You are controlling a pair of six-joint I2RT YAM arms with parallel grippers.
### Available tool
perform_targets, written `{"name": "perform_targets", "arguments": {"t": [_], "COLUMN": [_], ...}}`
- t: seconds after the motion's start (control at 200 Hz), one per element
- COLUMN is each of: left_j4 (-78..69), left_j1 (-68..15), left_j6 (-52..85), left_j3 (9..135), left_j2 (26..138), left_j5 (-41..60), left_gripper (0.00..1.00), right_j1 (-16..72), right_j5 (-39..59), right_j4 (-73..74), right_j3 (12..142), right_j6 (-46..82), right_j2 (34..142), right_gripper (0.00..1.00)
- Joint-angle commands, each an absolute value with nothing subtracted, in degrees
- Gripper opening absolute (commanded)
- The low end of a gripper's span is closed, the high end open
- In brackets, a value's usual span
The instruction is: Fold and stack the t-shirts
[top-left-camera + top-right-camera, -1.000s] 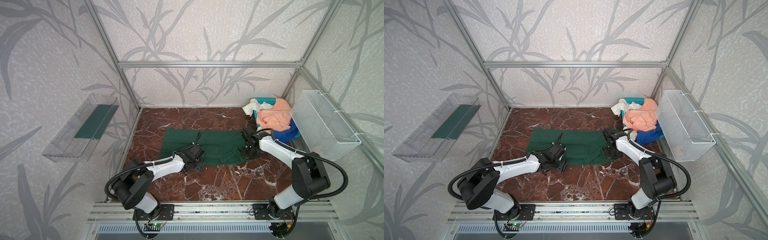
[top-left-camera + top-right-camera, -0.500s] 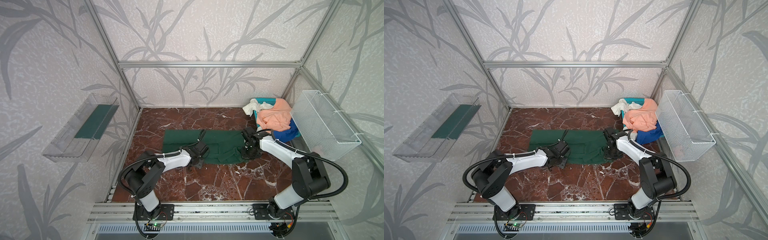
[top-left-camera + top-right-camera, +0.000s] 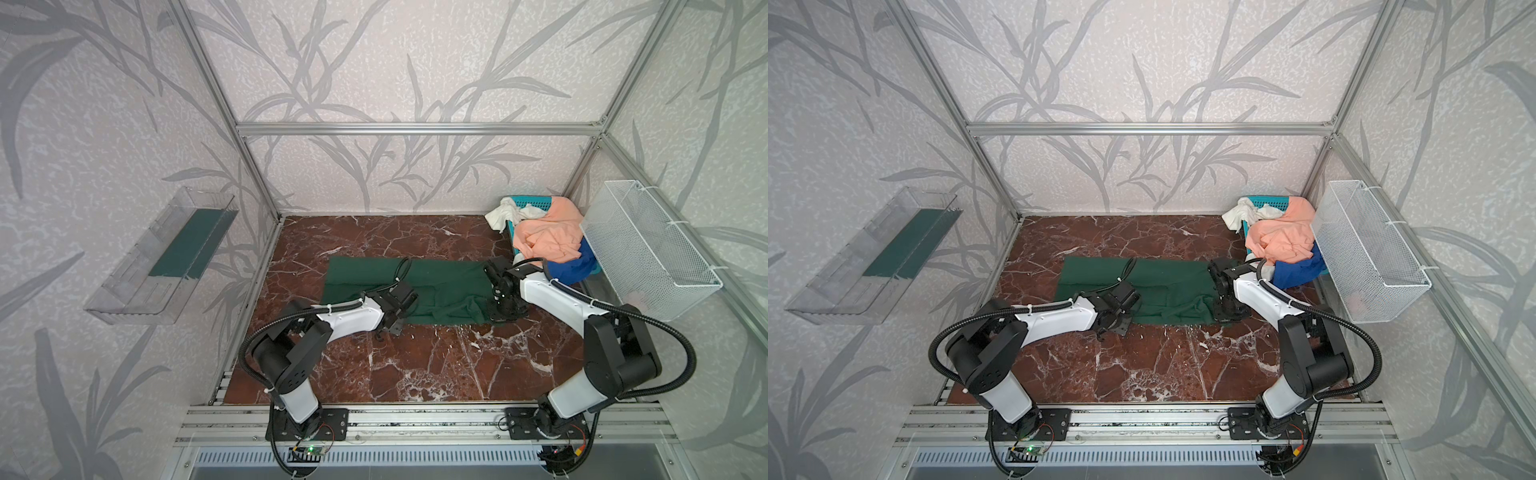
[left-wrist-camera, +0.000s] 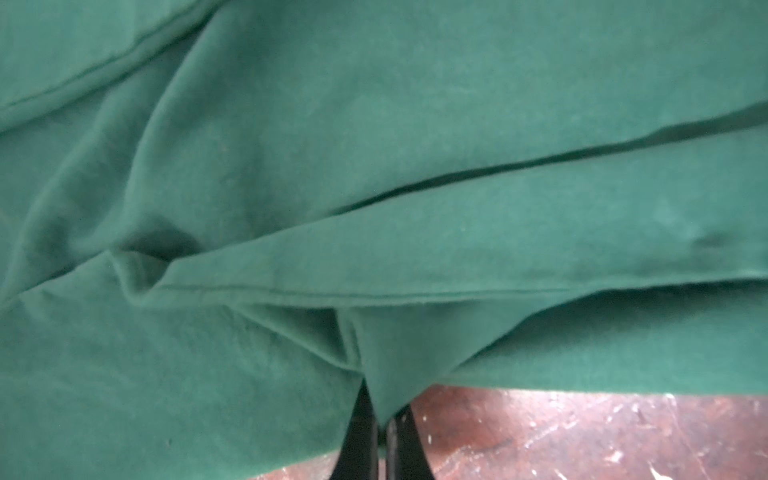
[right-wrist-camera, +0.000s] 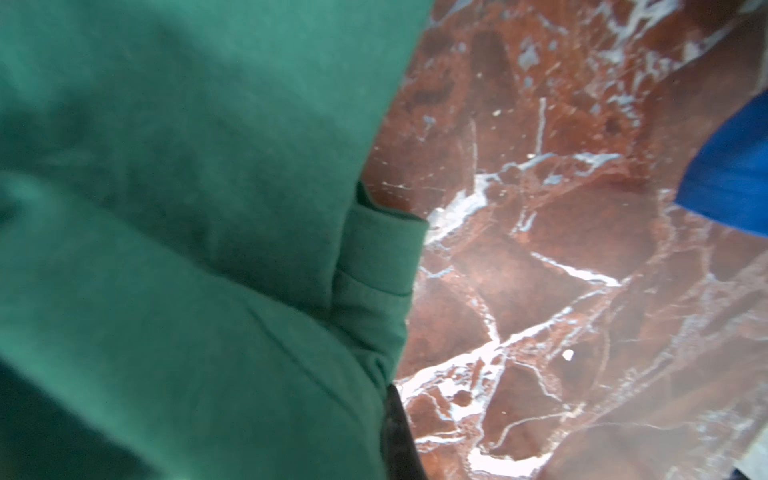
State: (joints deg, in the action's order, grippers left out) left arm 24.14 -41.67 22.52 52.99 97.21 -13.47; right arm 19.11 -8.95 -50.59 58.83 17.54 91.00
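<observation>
Centre of bench (image 3: 415,365): dark green t-shirt (image 3: 440,286) spread flat, right near part rumpled. At near hem, left end effector (image 4: 380,432), jaws together, pinching fold of green cloth. At shirt's right near corner, right end effector (image 3: 504,316), jaws together on cloth edge; right wrist view shows only one finger (image 5: 397,432), cloth lying over it. Far right corner: peach t-shirt (image 3: 548,237), blue t-shirt (image 3: 575,268) and white t-shirt (image 3: 505,212) heaped on teal basket (image 3: 536,203).

Grey leaf-patterned walls (image 3: 374,62), aluminium frame (image 3: 415,129), red-brown veined marble floor (image 3: 415,365), clear wall shelf (image 3: 124,299).
</observation>
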Motion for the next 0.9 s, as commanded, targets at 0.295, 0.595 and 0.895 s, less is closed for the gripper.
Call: {"name": "perform_targets", "arguments": {"t": [0.295, 0.595, 0.895], "left_j4": [26.8, 26.9, 27.4], "left_j1": [-38.9, -38.9, -38.9], "left_j6": [24.0, 23.9, 24.1], "left_j3": [48.8, 48.3, 46.0], "left_j2": [93.0, 93.2, 90.4], "left_j5": [-18.8, -19.6, -21.3], "left_gripper": [0.0, 0.0, 0.0], "right_j1": [18.3, 18.3, 18.4], "right_j5": [-20.8, -26.2, -32.0], "right_j4": [-53.5, -54.4, -55.6], "right_j3": [59.9, 61.4, 60.9], "right_j6": [18.3, 18.6, 21.1], "right_j2": [88.6, 90.7, 91.6], "right_gripper": [0.0, 0.0, 0.0]}}
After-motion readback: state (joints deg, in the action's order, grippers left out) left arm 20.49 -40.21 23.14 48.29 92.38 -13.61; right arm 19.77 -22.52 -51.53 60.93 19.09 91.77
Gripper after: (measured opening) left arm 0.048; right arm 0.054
